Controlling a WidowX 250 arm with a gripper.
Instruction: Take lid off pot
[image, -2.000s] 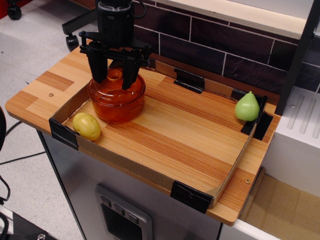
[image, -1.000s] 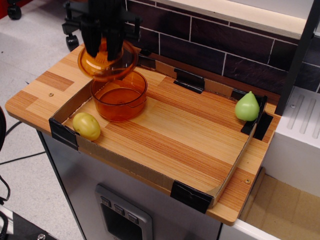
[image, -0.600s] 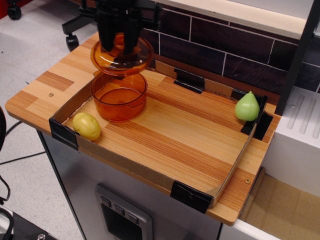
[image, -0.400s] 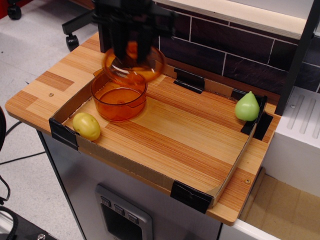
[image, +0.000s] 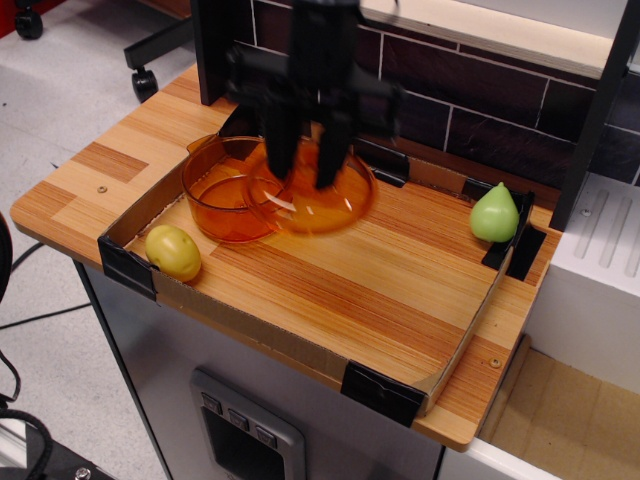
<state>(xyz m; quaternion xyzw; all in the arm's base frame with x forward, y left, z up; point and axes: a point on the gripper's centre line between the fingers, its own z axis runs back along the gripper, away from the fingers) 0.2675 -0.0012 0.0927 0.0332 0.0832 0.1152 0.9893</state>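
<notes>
Orange lid (image: 318, 200) blurred, knob hidden by end effector (image: 305, 160).

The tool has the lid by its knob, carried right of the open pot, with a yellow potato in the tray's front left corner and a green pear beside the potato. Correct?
Not quite. The tool does hold the lid right of the pot, and the potato is front left, but the pear sits at the tray's far right edge, as observation.image shows.

Round translucent orange plastic pot (image: 228, 196) looks glossy; domed translucent orange plastic lid (image: 318, 200) likewise shiny; striped light wooden tabletop (image: 350, 275) smooth, satin; matt black gripper (image: 303, 170); brown cardboard rim (image: 250, 325) dull
</notes>
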